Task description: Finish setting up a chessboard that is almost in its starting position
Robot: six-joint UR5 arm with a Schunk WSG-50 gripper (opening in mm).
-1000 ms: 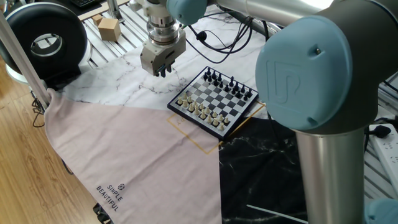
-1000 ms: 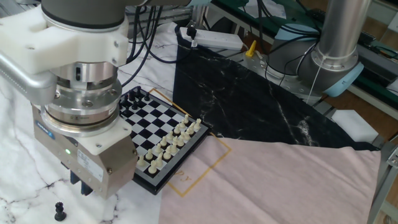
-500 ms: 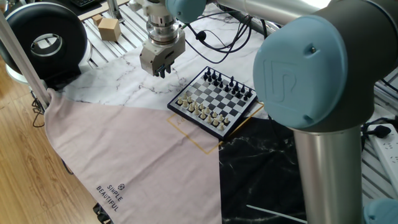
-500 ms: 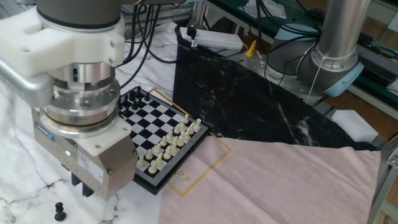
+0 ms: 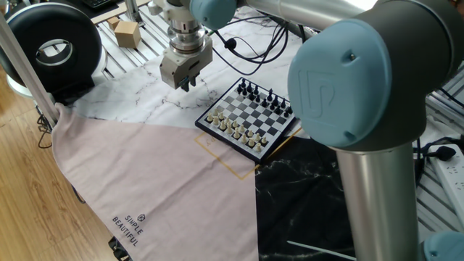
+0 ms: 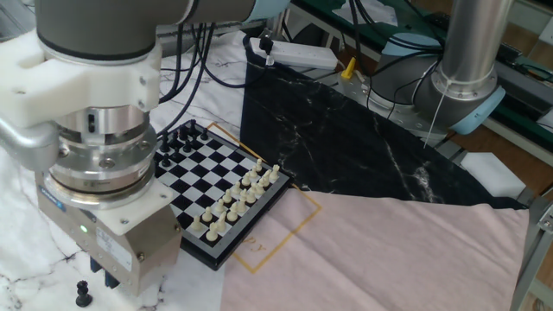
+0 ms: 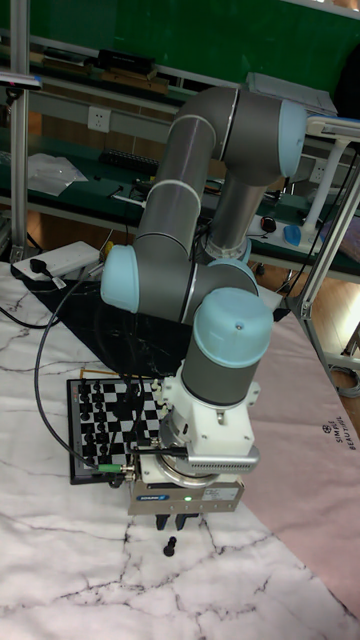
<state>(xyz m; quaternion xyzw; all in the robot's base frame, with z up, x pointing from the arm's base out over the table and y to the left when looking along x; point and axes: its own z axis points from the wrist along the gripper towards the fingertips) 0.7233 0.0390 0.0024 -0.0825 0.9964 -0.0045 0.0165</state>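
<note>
Viewing the scene, we find the claw [image 7: 172, 522], slightly parted and empty, above a stray black piece [image 7: 170, 546] beside the chessboard [image 7: 82, 462].

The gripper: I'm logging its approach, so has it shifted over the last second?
Yes. In one fixed view the gripper has drifted left, away from the chessboard, toward the stray black piece.

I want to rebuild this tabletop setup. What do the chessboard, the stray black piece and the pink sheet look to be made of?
The chessboard: probably plastic, with glossy checkered squares and a dark moulded rim. The stray black piece, standing off the board near the gripper: likely plastic, though too small to be sure. The pink sheet: matte fabric or soft vinyl, judging by its folds and the drape over the table's edge.
</note>
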